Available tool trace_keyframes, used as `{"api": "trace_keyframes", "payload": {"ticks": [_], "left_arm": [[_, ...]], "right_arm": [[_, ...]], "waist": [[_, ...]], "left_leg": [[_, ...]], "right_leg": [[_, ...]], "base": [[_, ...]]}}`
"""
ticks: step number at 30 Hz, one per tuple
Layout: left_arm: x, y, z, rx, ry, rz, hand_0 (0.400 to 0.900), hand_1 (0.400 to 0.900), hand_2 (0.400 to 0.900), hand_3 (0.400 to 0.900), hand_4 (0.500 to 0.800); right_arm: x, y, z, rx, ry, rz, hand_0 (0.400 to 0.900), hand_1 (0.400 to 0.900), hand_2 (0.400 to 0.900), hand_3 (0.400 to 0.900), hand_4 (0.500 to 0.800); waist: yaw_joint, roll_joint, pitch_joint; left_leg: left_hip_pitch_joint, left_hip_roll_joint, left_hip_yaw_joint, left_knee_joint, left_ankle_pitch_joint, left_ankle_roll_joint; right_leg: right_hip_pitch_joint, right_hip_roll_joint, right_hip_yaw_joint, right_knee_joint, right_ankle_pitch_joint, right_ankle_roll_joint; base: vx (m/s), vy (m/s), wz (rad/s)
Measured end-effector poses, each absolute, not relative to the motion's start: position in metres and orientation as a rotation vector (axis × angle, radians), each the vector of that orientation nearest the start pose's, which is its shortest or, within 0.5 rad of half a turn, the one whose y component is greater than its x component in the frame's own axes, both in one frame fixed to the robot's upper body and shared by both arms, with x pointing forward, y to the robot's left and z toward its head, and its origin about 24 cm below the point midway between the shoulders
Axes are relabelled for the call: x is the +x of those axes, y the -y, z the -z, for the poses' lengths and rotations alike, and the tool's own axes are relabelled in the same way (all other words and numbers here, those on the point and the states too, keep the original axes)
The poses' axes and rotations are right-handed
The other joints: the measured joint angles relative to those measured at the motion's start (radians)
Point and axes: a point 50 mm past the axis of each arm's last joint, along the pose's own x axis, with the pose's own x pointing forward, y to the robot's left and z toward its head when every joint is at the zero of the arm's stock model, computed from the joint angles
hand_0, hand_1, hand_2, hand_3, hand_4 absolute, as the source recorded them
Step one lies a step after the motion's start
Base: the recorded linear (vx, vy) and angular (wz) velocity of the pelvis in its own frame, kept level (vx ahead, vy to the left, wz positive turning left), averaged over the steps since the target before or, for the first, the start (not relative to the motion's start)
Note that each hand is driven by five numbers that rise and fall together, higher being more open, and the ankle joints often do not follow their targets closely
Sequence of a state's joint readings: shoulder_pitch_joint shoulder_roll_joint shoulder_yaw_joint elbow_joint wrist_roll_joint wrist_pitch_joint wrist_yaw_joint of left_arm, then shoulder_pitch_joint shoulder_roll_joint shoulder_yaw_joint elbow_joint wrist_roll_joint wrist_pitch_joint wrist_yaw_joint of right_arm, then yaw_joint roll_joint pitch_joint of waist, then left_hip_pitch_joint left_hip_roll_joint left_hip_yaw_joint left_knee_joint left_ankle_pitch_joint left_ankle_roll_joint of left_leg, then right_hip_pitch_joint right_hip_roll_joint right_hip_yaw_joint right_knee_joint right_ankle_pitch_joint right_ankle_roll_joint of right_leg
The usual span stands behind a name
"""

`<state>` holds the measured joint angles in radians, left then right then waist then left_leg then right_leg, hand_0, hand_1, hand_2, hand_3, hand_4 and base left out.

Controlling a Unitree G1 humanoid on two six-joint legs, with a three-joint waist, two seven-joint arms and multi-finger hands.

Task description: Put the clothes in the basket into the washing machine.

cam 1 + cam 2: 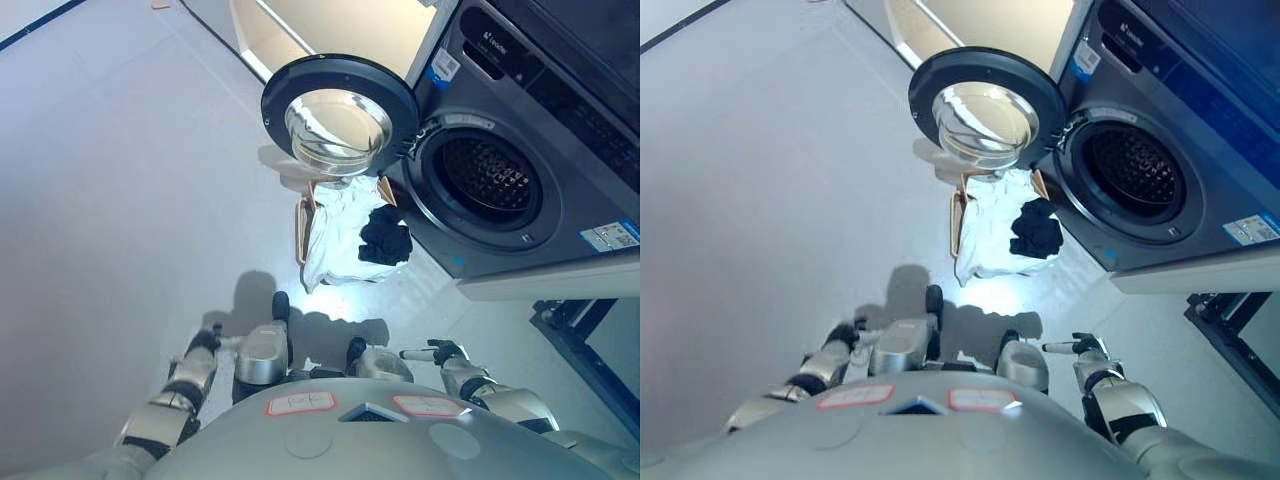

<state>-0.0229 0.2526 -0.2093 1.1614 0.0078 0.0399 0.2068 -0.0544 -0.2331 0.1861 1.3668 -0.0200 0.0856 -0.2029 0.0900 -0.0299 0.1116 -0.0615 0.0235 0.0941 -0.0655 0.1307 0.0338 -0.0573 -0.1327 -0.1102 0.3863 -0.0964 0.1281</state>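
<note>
Left eye view: your left hand [205, 342] at 7 o'clock and right hand [440, 353] at 5 o'clock hang empty, fingers loosely apart. White and black clothes [355, 232] fill the tan basket [301, 230] under the round glass door [338, 115] of the grey washing machine [520, 150]. Risk: lifting may strike that door.

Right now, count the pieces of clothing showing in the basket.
2: a white garment filling the basket, and a black garment lying on its washer-side edge. More may be hidden underneath.
</note>
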Motion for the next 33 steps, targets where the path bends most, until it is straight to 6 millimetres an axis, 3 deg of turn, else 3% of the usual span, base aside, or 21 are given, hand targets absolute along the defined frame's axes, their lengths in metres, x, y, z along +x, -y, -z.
{"api": "trace_keyframes", "payload": {"ticks": [2,4,6,10,11,12,14,15,17,20,23,25,26,29,33], "left_arm": [[0.125,-0.24,0.149,0.49,-1.113,-0.139,0.9,0.9,0.9,0.9,0.8],[0.124,-0.246,0.147,0.51,-1.115,-0.138,0.9,0.9,0.9,0.9,0.8],[0.122,-0.249,0.147,0.517,-1.127,-0.153,0.9,0.9,0.9,0.9,0.8],[0.099,-0.255,0.154,0.53,-1.219,-0.164,0.9,0.9,0.9,0.9,0.8],[0.091,-0.259,0.155,0.536,-1.243,-0.171,0.9,0.9,0.9,0.9,0.8],[0.086,-0.261,0.155,0.541,-1.256,-0.174,0.9,0.9,0.9,0.9,0.8],[0.078,-0.266,0.155,0.544,-1.27,-0.19,0.9,0.9,0.9,0.9,0.8],[0.077,-0.266,0.155,0.548,-1.266,-0.197,0.9,0.9,0.9,0.9,0.8],[0.07,-0.259,0.158,0.535,-1.266,-0.189,0.9,0.9,0.9,0.9,0.8],[0.066,-0.255,0.159,0.525,-1.278,-0.182,0.9,0.9,0.9,0.9,0.8],[0.088,-0.253,0.155,0.527,-1.209,-0.179,0.9,0.9,0.9,0.9,0.8],[0.117,-0.246,0.149,0.535,-1.116,-0.164,0.9,0.9,0.9,0.9,0.8],[0.126,-0.245,0.146,0.539,-1.078,-0.167,0.9,0.9,0.9,0.9,0.8],[0.146,-0.247,0.138,0.559,-1.004,-0.199,0.9,0.9,0.9,0.9,0.8],[0.185,-0.247,0.12,0.522,-0.888,-0.287,0.9,0.9,0.9,0.9,0.8]], "right_arm": [[0.079,0.244,0.163,-0.513,-1.349,0.143,0.9,0.9,0.9,0.9,0.8],[0.092,0.242,0.161,-0.52,-1.359,0.133,0.9,0.9,0.9,0.9,0.8],[0.111,0.246,0.155,-0.57,-1.244,0.108,0.9,0.9,0.9,0.9,0.8],[0.144,0.248,0.143,-0.643,-1.145,0.085,0.9,0.9,0.9,0.9,0.8],[0.143,0.247,0.144,-0.662,-1.143,0.072,0.9,0.9,0.9,0.9,0.8],[0.148,0.245,0.143,-0.676,-1.135,0.06,0.9,0.9,0.9,0.9,0.8],[0.142,0.244,0.145,-0.709,-1.143,0.034,0.9,0.9,0.9,0.9,0.8],[0.134,0.244,0.147,-0.734,-1.158,0.019,0.9,0.9,0.9,0.9,0.8],[0.13,0.246,0.148,-0.767,-1.163,-0.002,0.9,0.9,0.9,0.9,0.8],[0.139,0.246,0.145,-0.791,-1.123,0.003,0.9,0.9,0.9,0.9,0.8],[0.139,0.256,0.141,-0.822,-1.112,0.032,0.9,0.9,0.9,0.9,0.8],[0.149,0.269,0.133,-0.878,-1.081,0.057,0.9,0.9,0.9,0.9,0.8],[0.161,0.272,0.127,-0.901,-1.048,0.073,0.9,0.9,0.9,0.9,0.8],[0.225,0.272,0.093,-0.989,-0.855,0.112,0.9,0.9,0.9,0.9,0.8],[0.284,0.265,0.049,-1.086,-0.657,0.136,0.9,0.9,0.9,0.9,0.8]], "waist": [[-0.031,0.005,0.022],[-0.037,0.003,0.032],[-0.036,0.017,0.047],[-0.043,0.028,0.073],[-0.038,0.019,0.073],[-0.033,0.005,0.072],[-0.044,-0.043,0.074],[-0.041,-0.054,0.069],[-0.025,-0.041,0.056],[-0.024,-0.044,0.052],[-0.039,-0.041,0.056],[-0.049,-0.014,0.071],[-0.038,-0.008,0.082],[-0.026,0.022,0.144],[-0.011,0.05,0.253]], "left_leg": [[0.014,-0.017,-0.046,0.03,-0.028,0.022],[0.032,-0.033,-0.109,0.044,-0.042,0.036],[0.029,-0.026,-0.154,0.047,-0.039,0.038],[0.034,-0.032,-0.224,0.037,-0.045,0.026],[0.037,-0.036,-0.233,0.028,-0.045,0.018],[0.04,-0.044,-0.244,0.016,-0.045,0.008],[0.066,-0.081,-0.288,-0.016,-0.035,-0.022],[0.07,-0.075,-0.286,-0.021,-0.041,-0.043],[0.062,-0.027,-0.266,-0.016,-0.058,-0.077],[0.024,0.01,-0.296,0.019,-0.073,-0.105],[-0.061,0.011,-0.287,0.084,-0.074,-0.115],[-0.177,0.007,-0.197,0.15,-0.068,-0.1],[-0.204,0.009,-0.179,0.146,-0.061,-0.089],[-0.31,0.005,-0.141,0.184,-0.053,-0.078],[-0.451,-0.006,-0.122,0.247,-0.054,-0.071]], "right_leg": [[-0.102,-0.013,0.054,0.246,0.031,0.005],[-0.144,0.003,0.054,0.338,0.039,0.008],[-0.14,0.025,0.012,0.243,0.017,-0.03],[-0.121,-0.01,-0.037,-0.138,0.023,-0.018],[-0.108,-0.021,-0.038,-0.25,0.049,0.017],[-0.099,-0.029,-0.038,-0.342,0.087,0.03],[-0.054,-0.053,0.001,-0.437,0.154,0.014],[-0.046,-0.056,0.002,-0.434,0.223,-0.008],[-0.033,-0.014,-0.027,-0.442,0.219,-0.028],[-0.014,0.022,-0.077,-0.475,0.22,-0.05],[-0.023,0.023,-0.164,-0.474,0.21,-0.064],[-0.067,0.014,-0.226,-0.469,0.198,-0.064],[-0.115,0.012,-0.217,-0.438,0.193,-0.065],[-0.266,-0.006,-0.173,-0.335,0.183,-0.066],[-0.437,-0.029,-0.146,-0.227,0.173,-0.075]], "base": [[0.26,0.093,0.81],[0.26,-0.034,0.68],[0.24,-0.103,0.57],[0.27,-0.156,0.66],[0.2,-0.125,0.72],[0.17,-0.096,0.52],[0.13,-0.121,0.31],[0.11,-0.148,0.48],[0.11,-0.149,0.63],[0.03,-0.16,0.79],[-0.22,-0.095,0.81],[-0.25,-0.031,-0.03],[-0.26,-0.014,-0.25],[-0.2,-0.027,-0.14],[-0.13,-0.016,-0.11]]}}
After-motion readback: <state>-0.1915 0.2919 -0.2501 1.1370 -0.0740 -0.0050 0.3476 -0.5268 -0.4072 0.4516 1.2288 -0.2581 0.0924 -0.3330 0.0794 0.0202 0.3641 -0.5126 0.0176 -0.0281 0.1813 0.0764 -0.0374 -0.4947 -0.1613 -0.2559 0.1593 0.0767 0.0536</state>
